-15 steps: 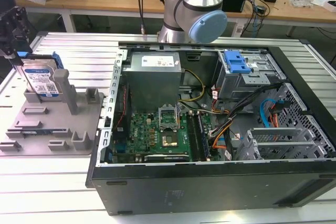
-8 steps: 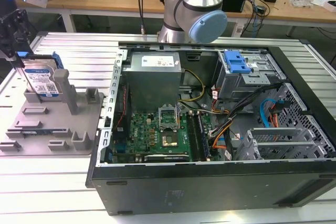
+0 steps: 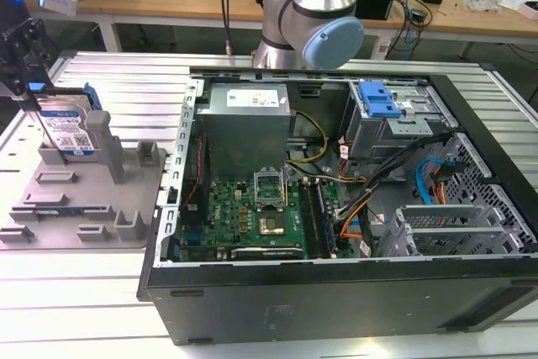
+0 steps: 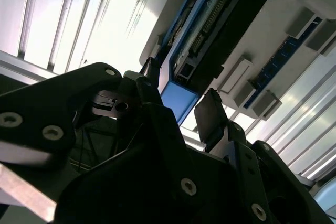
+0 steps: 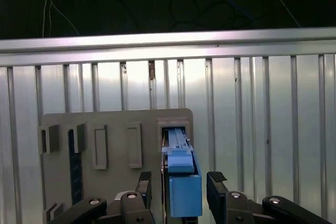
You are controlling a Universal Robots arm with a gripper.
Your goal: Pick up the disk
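The disk (image 3: 67,128) is seen standing on edge in a slot at the far corner of the grey tray (image 3: 84,208), at the exterior view's left, with its labelled face turned towards the near side of the tray. A blue rail end is seen in both wrist views between the two dark fingers (image 5: 217,183) of the claw (image 5: 181,182), which are set apart, one on each side of the disk, with a strip of daylight left at each finger; nothing is clamped. Just beside the disk a tall grey post (image 3: 105,136) is raised from the tray, and lower posts and empty slots are spread over the rest of the tray towards the near edge. The tray is laid on a ribbed metal table (image 3: 76,300), and its side is set just beside the open wall of the case. Inside the case a green board (image 3: 252,216), a grey power box (image 3: 244,124), bundled cables and a blue bracket (image 3: 378,102) are seen, well apart from the disk. The base of the arm (image 3: 324,6) is seen behind the case. Open room is left above the disk and beyond the tray's far edge, where bare table ribs are shown in the first wrist view up to the table's rim (image 5: 168,38).
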